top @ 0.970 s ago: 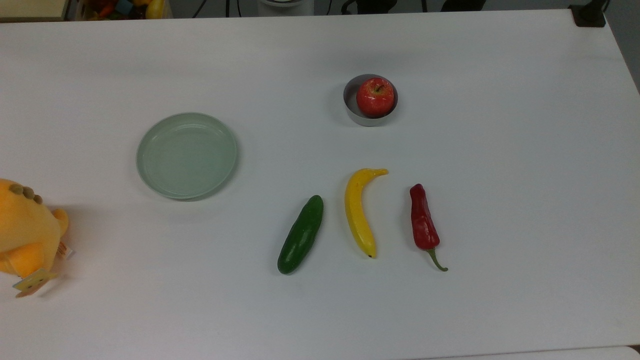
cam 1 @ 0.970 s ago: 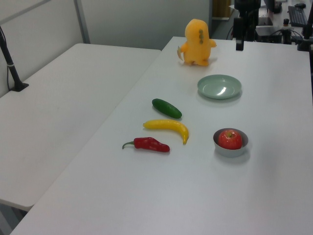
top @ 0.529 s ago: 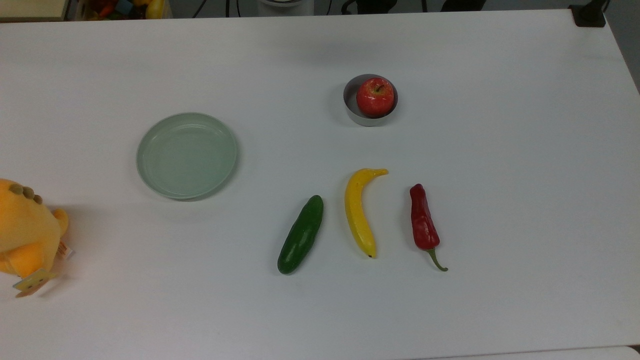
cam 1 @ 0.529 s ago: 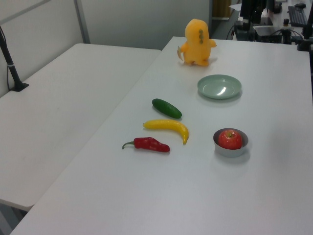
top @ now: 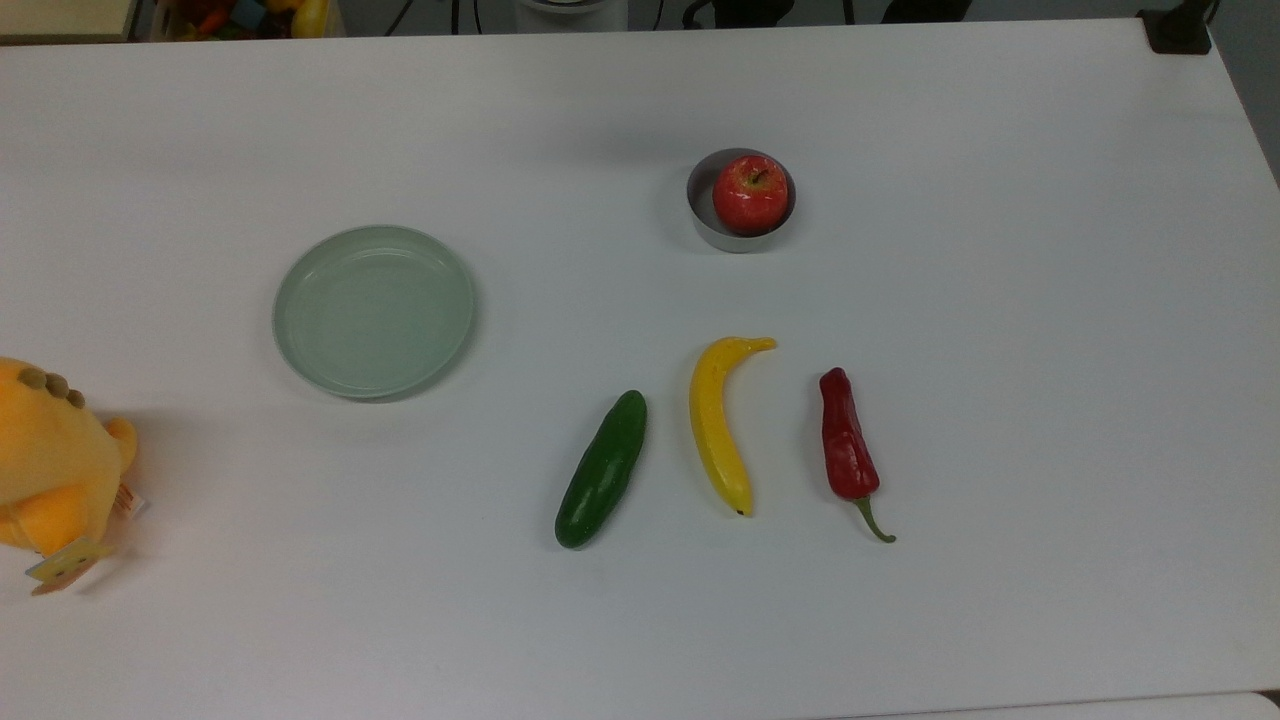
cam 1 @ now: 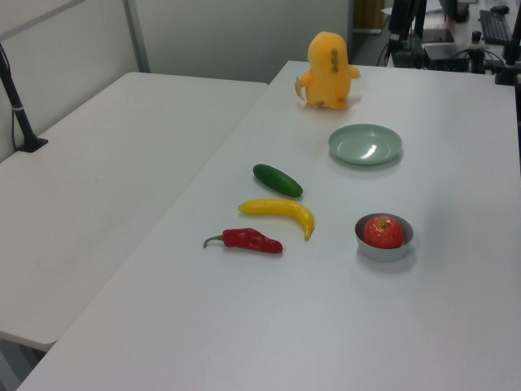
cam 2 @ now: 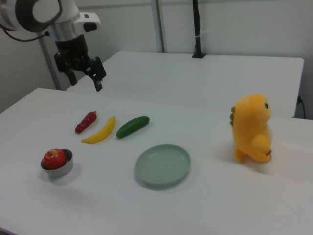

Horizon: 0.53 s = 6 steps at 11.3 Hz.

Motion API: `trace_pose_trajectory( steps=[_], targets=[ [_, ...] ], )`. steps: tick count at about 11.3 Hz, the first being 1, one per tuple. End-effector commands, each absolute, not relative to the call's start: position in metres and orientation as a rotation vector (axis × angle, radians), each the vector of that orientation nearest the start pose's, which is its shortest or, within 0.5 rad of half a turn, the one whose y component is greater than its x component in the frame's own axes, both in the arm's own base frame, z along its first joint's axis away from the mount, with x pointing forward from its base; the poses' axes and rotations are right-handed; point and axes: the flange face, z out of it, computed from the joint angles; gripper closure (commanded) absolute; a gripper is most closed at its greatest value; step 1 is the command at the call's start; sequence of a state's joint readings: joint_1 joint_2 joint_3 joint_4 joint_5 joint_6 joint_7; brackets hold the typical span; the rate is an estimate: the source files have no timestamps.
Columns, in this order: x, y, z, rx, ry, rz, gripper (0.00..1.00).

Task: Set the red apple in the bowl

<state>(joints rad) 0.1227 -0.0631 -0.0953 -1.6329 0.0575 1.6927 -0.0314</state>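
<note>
White table (top: 1000,300): red apple (top: 750,194) in bowl (top: 738,238); right view: pincer (cam 2: 85,79) open, raised.

A wide white table (cam 2: 220,205) is stretching out below the gripper (cam 2: 85,78) and away toward the right view's right, taking soft, even overhead light with only faint shadows. Just behind the gripper, a second white table (cam 2: 220,73) is standing edge to edge with the first. Further behind the gripper, a black post (cam 2: 196,29) is rising from that second table's far edge, beside a slim silver upright (cam 2: 157,24). Pale grey wall panels (cam 2: 244,19) are closing the room behind them. In the left view, a desk with a dark keyboard (cam 1: 494,20) is sitting past the main table's far end.
</note>
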Motion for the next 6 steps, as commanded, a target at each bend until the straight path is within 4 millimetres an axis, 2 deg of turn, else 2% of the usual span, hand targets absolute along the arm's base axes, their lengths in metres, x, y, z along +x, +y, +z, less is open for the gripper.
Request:
trace_pose_trajectory(
  steps=[1, 6],
  targets=[
    [0.5489, 0.0213, 0.6373, -3.047, -0.186, -0.217, 0.0],
    [0.5487, 0.0248, 0.6345, -3.049, -0.186, -0.203, 0.0]
  ],
)
